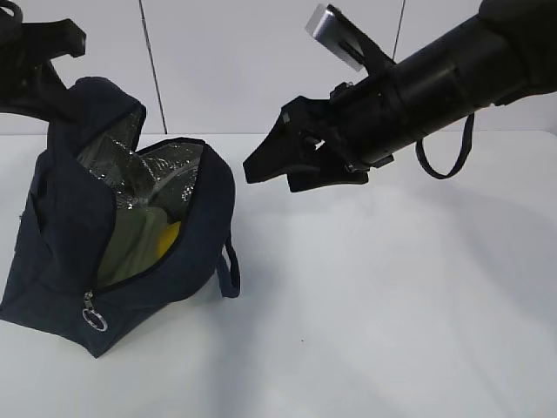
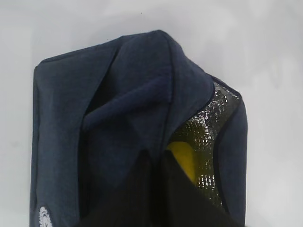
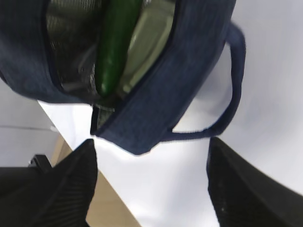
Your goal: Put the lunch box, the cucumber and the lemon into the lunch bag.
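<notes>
Status: lunch box (image 3: 149, 45), cucumber (image 3: 113, 42), lemon (image 2: 182, 158) all inside lunch bag (image 1: 183, 252); I judge loading done. Left gripper (image 2: 156, 163) pinches the bag's flap; right gripper (image 1: 300, 170) wide, empty.

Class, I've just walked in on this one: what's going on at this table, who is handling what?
A two-armed robot is packing a lunch bag. The left gripper is shut on the bag's raised flap, holding it open. The cucumber, lemon and pale-lidded lunch box already lie inside. The right gripper hangs open and empty beside the bag.
</notes>
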`<state>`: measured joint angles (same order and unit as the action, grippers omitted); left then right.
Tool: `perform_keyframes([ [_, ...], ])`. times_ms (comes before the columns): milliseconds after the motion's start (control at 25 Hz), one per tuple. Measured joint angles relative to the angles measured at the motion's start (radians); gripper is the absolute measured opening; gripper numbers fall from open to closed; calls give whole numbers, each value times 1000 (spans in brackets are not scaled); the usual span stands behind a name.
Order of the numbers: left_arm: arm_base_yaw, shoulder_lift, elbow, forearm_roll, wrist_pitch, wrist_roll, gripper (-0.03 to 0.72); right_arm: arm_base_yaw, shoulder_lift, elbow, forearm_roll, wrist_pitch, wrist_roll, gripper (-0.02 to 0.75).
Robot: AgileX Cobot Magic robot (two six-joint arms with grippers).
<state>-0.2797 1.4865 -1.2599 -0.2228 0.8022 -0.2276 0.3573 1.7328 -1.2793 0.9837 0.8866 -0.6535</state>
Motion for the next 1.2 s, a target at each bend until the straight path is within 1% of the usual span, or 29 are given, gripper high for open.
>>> perform_keyframes([
  [160, 0, 0, 0, 0, 0, 0, -5, -25, 44, 0, 121, -9, -112, 545],
  [440, 0, 0, 0, -7, 5, 2, -5, -30, 172, 3, 333, -1, -312, 542],
  [680, 0, 0, 0, -26, 9, 2, -5, -70, 266, 3, 503, 85, -469, 501],
  [960, 0, 0, 0, -48, 10, 2, -5, -85, 348, 3, 622, 130, -577, 488],
  [1040, 0, 0, 0, -48, 10, 2, -5, -85, 374, 3, 666, 148, -601, 468],
  [1200, 0, 0, 0, -48, 10, 2, -5, -85, 413, -2, 720, 155, -640, 391],
])
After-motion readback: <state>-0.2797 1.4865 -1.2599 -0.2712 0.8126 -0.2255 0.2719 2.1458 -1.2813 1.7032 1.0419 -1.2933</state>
